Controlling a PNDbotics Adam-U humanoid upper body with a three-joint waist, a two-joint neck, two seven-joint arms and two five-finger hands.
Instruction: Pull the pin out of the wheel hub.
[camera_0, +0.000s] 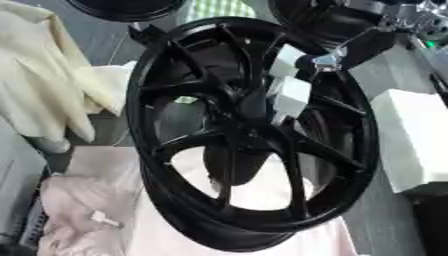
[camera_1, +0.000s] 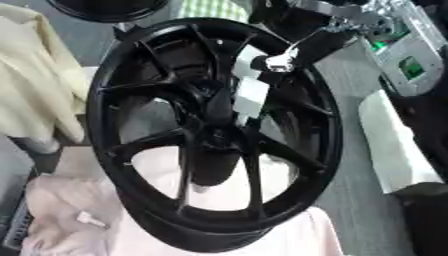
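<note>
A black multi-spoke wheel hub (camera_0: 254, 130) lies face up, slightly tilted, and fills the middle of both views. My right arm comes in from the upper right, and my right hand (camera_1: 250, 95), black with a silvery metal part, reaches over the spokes to two white blocks short of the dark centre of the hub (camera_1: 214, 132). The hand's dark tip shows against the upper white block, but its grip is hidden. I cannot make out the pin itself. My left hand shows in neither view.
A pink cloth (camera_0: 87, 210) lies under the wheel's lower rim. A cream cloth (camera_0: 44, 75) hangs at the left. A white block (camera_0: 411, 140) sits at the right. Another black wheel (camera_0: 122, 7) is at the top, and a metal box (camera_1: 402, 45) at the upper right.
</note>
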